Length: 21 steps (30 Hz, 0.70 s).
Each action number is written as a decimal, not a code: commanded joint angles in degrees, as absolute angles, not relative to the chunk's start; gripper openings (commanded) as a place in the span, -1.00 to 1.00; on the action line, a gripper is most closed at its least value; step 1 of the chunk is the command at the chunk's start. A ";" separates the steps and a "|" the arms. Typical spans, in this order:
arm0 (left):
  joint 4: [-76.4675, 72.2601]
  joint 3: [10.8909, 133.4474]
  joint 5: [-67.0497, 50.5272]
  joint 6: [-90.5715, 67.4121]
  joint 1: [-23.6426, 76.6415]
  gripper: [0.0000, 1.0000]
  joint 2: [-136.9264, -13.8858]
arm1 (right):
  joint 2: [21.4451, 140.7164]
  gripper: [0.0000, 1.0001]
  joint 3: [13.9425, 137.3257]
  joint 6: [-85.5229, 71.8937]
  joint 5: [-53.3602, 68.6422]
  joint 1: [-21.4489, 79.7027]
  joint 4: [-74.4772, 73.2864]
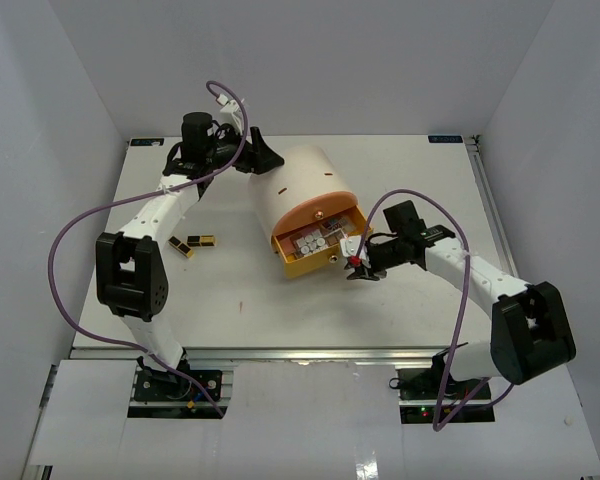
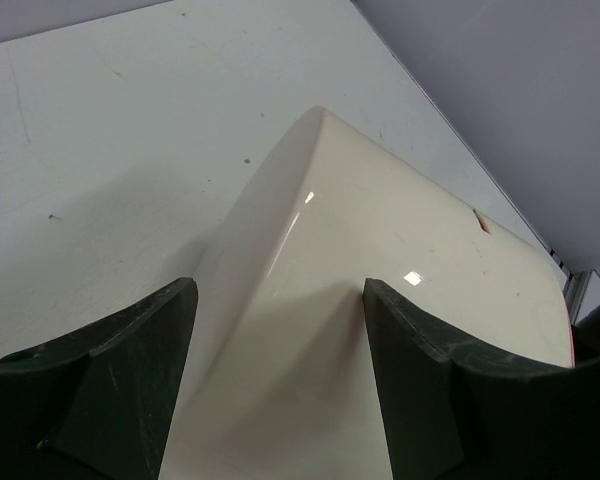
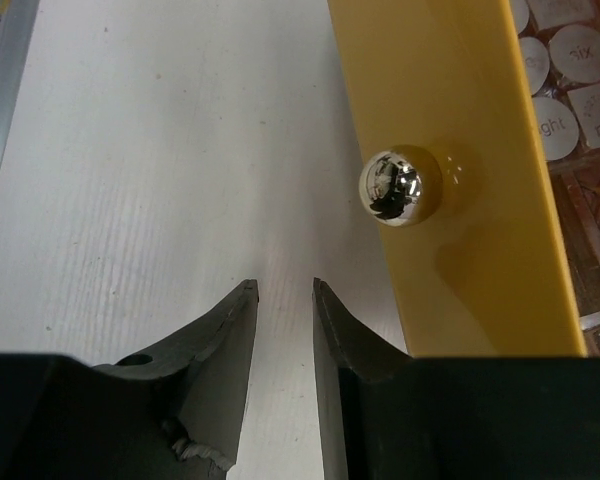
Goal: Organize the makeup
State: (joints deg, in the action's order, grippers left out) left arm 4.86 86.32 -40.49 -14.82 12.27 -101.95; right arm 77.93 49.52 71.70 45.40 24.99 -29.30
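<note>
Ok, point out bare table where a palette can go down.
Free: near table between bars and drawer; far right corner too. Crowded: drawer front by the right claw, behind the cylinder by the left claw.

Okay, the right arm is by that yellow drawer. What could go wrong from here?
1. The right gripper is barely open and the knob sits beside it, not between its fingers; it may bump the drawer front instead.
2. The left gripper straddles the cream organizer with open jaws, so a push could slide it.
3. Two gold-and-black bars lie outside; shutting the drawer now would leave them out.
</note>
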 commanded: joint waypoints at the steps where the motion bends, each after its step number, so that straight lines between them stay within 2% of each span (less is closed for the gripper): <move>1: 5.80 85.70 -46.27 -11.83 12.35 0.56 -102.00 | 80.32 -0.27 53.60 65.36 42.33 26.67 -21.29; 10: 6.06 82.26 -48.06 -10.99 12.30 0.56 -102.41 | 85.27 -0.09 60.36 42.87 29.13 32.27 -4.49; 15: 5.56 80.97 -47.60 -11.68 12.31 0.56 -102.17 | 87.56 0.05 62.79 33.17 26.78 33.44 1.66; 21: 4.10 80.20 -45.67 -13.88 12.30 0.58 -101.64 | 85.82 0.09 60.50 29.16 26.61 33.42 2.59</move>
State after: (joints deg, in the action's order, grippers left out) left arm -0.60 82.95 -45.52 -13.98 11.64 -102.00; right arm 87.50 59.86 33.83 28.67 33.17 -6.60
